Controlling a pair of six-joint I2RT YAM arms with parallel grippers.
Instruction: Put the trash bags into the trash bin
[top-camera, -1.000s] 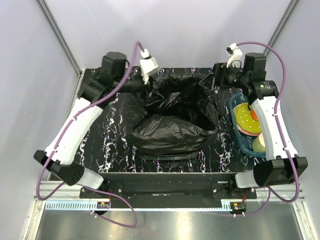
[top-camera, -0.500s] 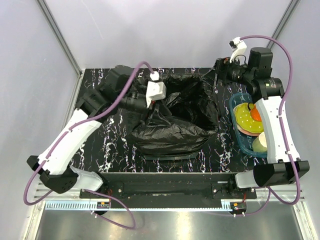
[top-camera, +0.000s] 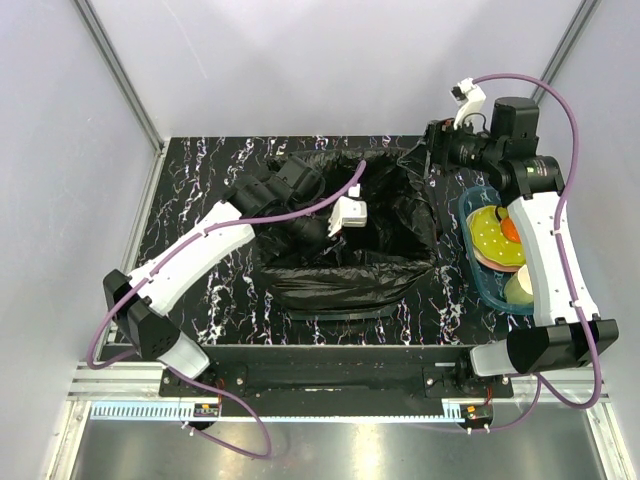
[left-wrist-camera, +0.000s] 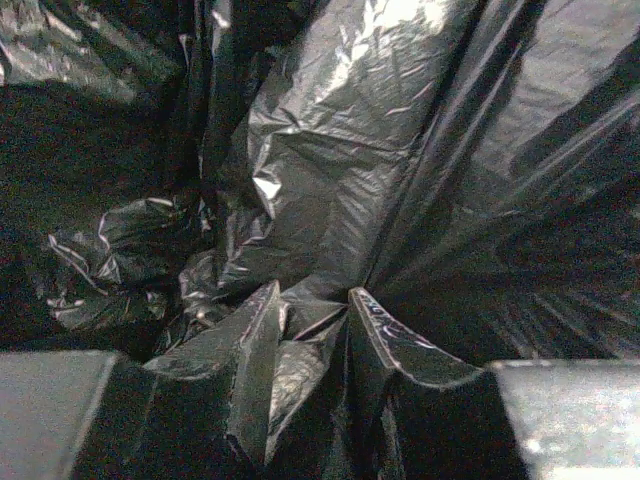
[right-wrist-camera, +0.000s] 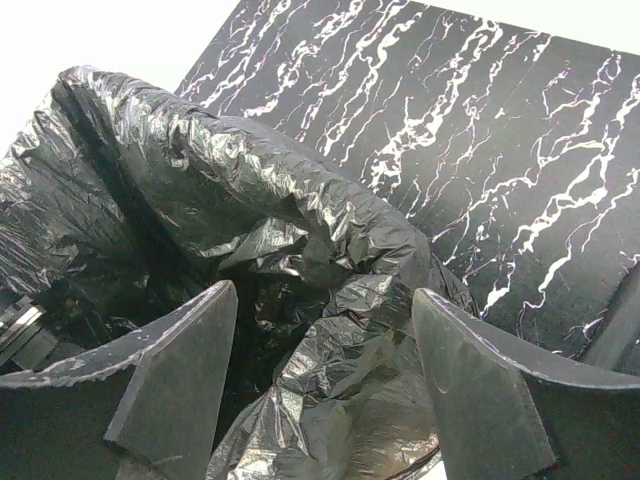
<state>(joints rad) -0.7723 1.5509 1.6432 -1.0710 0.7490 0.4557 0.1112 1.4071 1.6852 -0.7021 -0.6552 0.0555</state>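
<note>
At table (top-camera: 200, 180) centre, trash bag (top-camera: 340, 270) mouth-up; right hand (right-wrist-camera: 322, 290) agape at rim, left hand (left-wrist-camera: 312, 295) inside, grip unclear.

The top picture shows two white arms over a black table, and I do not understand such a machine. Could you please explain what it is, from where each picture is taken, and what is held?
It is a robot with two jointed arms, the left arm and the right arm, each ending in a two-finger gripper. The top picture comes from a fixed camera above and behind them. The other two come from cameras on the wrists. On the marble table sits a black trash bag, spread open, and beside it a blue tray with a yellow dish. The left gripper is inside the bag, its fingers close around a fold of film; whether they pinch it I cannot tell. The right gripper is open, with the bag's rim between its fingers.
</note>
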